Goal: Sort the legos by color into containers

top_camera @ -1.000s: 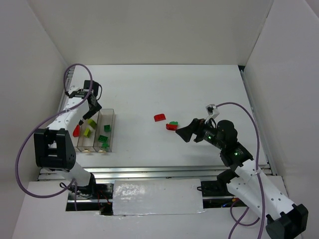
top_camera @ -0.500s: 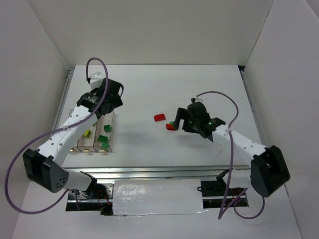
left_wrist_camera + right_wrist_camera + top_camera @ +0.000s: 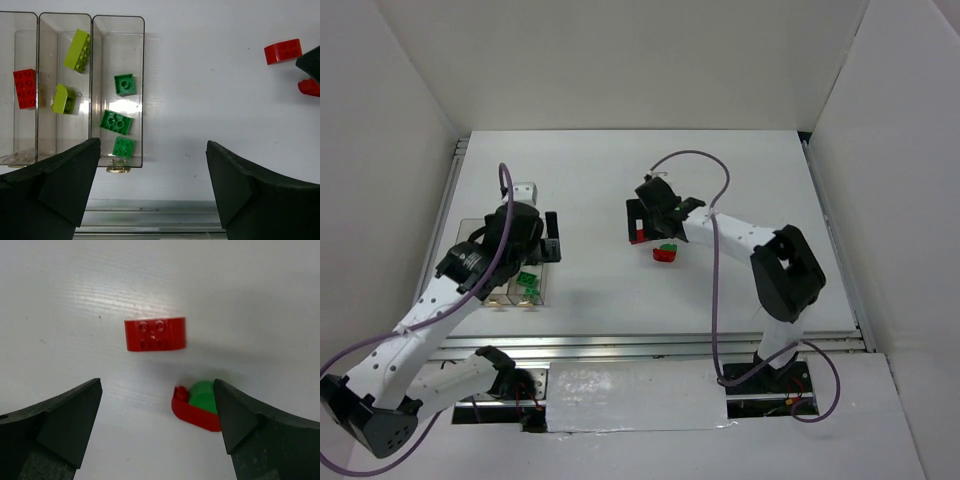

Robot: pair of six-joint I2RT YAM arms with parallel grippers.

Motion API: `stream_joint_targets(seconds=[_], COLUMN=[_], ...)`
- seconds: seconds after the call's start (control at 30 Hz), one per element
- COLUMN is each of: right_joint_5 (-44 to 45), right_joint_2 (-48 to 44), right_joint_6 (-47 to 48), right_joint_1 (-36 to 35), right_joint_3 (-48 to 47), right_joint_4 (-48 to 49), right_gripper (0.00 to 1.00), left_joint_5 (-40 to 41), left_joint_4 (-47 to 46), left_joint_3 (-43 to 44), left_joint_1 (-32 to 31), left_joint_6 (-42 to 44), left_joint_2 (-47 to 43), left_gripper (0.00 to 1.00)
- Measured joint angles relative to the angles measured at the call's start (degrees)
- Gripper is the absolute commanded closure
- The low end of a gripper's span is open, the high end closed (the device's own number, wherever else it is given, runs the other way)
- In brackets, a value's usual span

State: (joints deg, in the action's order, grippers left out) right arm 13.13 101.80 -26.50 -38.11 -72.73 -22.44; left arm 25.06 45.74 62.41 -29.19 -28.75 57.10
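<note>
White table (image 3: 740, 180) | L claw (image 3: 152, 145) spread by trays (image 3: 118, 16) | R claw (image 3: 157, 383) spread over red brick (image 3: 155, 334)

1. Containers (image 3: 91, 75): I find three clear, narrow trays joined side by side, standing upright.
2. Left tray (image 3: 22, 45): one red brick (image 3: 25, 88), studs up.
3. Middle tray (image 3: 55, 135): two yellow-green bricks (image 3: 77, 43), both lying askew.
4. Right tray (image 3: 120, 50): three green bricks (image 3: 116, 122), one studs up, two upside down, in a loose line.
5. Outside the trays, on the white table (image 3: 75, 290) below my right wrist: a loose red brick (image 3: 155, 334), flat, studs up.
6. Near it, not touching: a red-and-green stack (image 3: 197, 407), green on red.
</note>
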Motion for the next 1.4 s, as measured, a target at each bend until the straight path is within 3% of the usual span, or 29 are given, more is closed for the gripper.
stream_joint_targets(seconds=[0.13, 0.3, 0.8, 1.17, 1.3, 1.4], right_joint_5=[0.8, 4.7, 14.6, 15.3, 15.3, 15.0], right_joint_2=[8.8, 16.0, 20.1, 22.6, 25.7, 26.6], right_joint_6=[3.0, -4.3, -34.6, -40.0, -39.3, -38.4], right_joint_1=[-0.3, -0.7, -3.3, -3.3, -3.3, -3.3], right_joint_3=[-10.2, -18.8, -23.3, -23.8, -27.2, -28.9], right_joint_4=[-3.0, -8.9, -19.7, -21.1, -21.3, -21.6], right_gripper=[0.00, 0.00, 0.00, 0.01, 0.05, 0.18], left_joint_5=[0.0, 0.0, -1.4, -2.5, -2.9, -2.9], left_joint_4=[-1.9, -3.6, -4.6, -5.5, -5.6, -5.6], left_joint_3=[-6.7, -7.4, -7.5, -7.5, -7.5, -7.5], left_joint_1=[0.1, 0.1, 0.1, 0.1, 0.1, 0.1], left_joint_6=[0.6, 1.6, 1.8, 1.9, 2.0, 2.0], left_joint_2=[-5.9, -6.4, -6.6, -7.3, -7.3, -7.3], left_gripper=[0.00, 0.00, 0.00, 0.00, 0.01, 0.00])
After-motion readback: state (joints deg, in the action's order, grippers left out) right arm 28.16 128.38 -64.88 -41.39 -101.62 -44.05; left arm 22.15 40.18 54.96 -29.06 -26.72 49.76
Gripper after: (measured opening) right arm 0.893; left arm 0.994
